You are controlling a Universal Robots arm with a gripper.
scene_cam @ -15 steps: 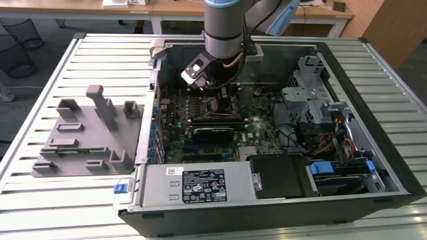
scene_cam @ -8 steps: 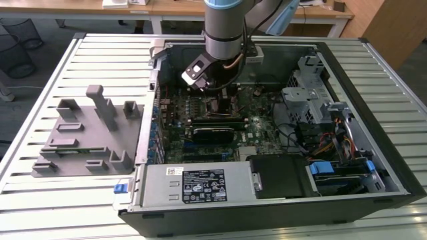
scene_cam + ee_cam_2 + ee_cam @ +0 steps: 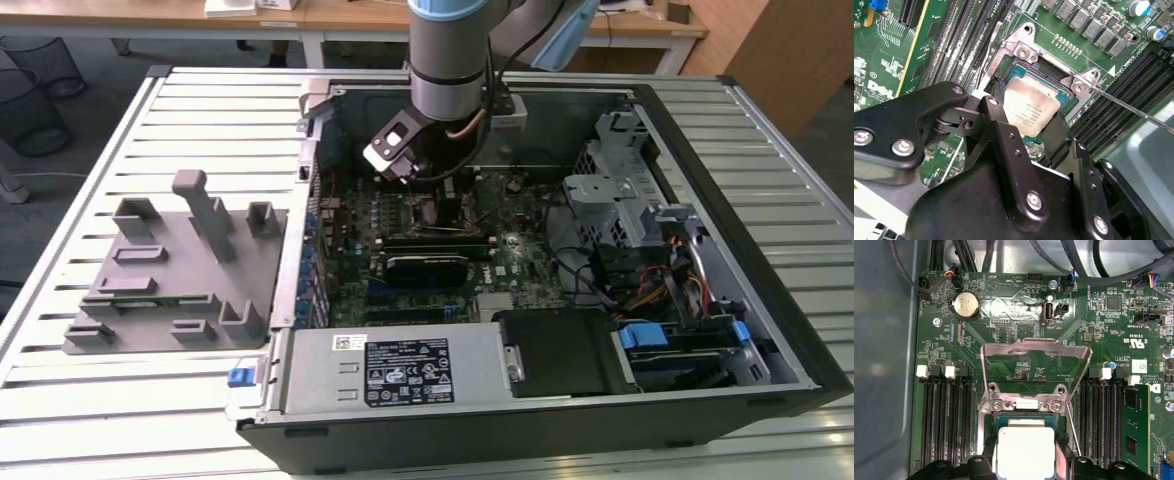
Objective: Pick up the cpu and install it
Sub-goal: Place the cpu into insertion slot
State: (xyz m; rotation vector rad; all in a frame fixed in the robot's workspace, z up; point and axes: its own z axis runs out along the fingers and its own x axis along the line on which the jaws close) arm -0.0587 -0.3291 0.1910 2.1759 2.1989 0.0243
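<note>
Black gripper [image 3: 1026, 107], seemingly clamped on the flat, square, silvery-topped cpu [image 3: 1030, 104] lying directly between its fingers, within the open metal socket frame [image 3: 1035, 347].

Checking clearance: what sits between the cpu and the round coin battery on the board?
In the first wrist view, the socket's raised metal load plate.

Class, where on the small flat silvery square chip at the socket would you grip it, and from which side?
Pinch the flat silvery cpu by two opposite thin edges, coming straight down from above: it lies flat face-up, and the raised grey metal load plate blocks one side.
</note>
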